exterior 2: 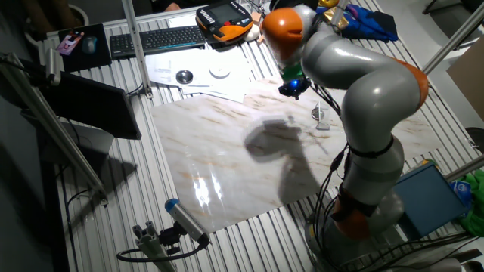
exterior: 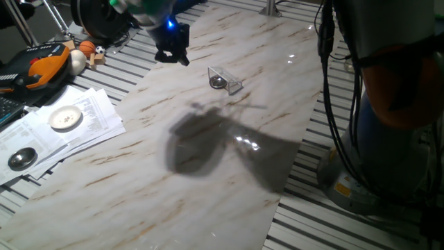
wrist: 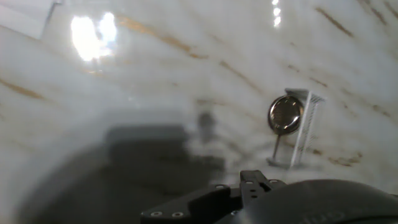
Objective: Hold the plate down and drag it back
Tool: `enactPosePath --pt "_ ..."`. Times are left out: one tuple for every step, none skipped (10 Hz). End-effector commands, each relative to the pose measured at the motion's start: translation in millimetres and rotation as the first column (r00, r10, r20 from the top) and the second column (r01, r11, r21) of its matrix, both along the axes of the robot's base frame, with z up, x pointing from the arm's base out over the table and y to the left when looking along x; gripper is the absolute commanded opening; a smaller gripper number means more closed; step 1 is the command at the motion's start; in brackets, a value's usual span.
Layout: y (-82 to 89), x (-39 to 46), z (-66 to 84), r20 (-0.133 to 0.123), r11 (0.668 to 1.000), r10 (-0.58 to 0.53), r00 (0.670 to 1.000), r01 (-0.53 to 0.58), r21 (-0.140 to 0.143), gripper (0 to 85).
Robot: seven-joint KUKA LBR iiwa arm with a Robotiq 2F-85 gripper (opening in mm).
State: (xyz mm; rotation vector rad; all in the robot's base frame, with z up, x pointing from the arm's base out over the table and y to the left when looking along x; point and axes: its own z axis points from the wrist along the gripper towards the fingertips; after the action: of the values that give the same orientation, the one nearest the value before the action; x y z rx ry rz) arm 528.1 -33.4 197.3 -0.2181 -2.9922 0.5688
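The plate [exterior: 219, 82] is a small dark grey metal disc with a shiny rim. It lies flat in a clear wedge-shaped stand [exterior: 231, 81] on the marble board. It also shows in the hand view [wrist: 285, 114], at the right, and as a small shape in the other fixed view [exterior 2: 318, 114]. My gripper [exterior: 172, 57] hangs above the board's far edge, to the left of the plate and apart from it. It holds nothing. Its dark fingers are fully shut. In the other fixed view the gripper [exterior 2: 293, 88] sits under the arm's orange joint.
A second small dark metal disc [exterior: 21, 158] and a white dotted disc [exterior: 65, 119] lie on papers [exterior: 83, 128] left of the board. An orange teach pendant [exterior: 41, 64], small balls and a keyboard [exterior 2: 155, 39] crowd the far left. Cables and the arm's base [exterior: 361, 173] stand at right.
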Motion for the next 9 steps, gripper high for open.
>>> enactPosePath --pt "-10.2 2.6 -16.6 0.009 1.000 0.012 1.000 -0.012 -0.007 0.0" --pt "-23.1 5.6 -31.9 0.023 1.000 0.030 0.999 -0.030 -0.009 0.0" --pt "-33.8 8.1 -46.2 0.030 0.999 0.051 0.998 -0.051 -0.009 0.0" --pt "-44.1 9.2 -61.3 0.028 0.996 0.089 0.996 -0.089 -0.024 0.0" --pt "-50.4 8.1 -70.4 0.028 0.995 0.098 0.995 -0.097 -0.036 0.0" --pt "-56.2 7.1 -77.6 0.030 0.994 0.104 0.994 -0.103 -0.039 0.0" --pt "-57.0 6.8 -78.5 0.027 0.995 0.096 0.995 -0.096 -0.008 0.0" --pt "-57.0 6.8 -78.5 -0.003 0.996 0.073 0.997 -0.073 0.041 0.0" --pt "-57.0 6.8 -78.5 -0.036 0.997 0.065 0.997 -0.063 0.053 0.0"
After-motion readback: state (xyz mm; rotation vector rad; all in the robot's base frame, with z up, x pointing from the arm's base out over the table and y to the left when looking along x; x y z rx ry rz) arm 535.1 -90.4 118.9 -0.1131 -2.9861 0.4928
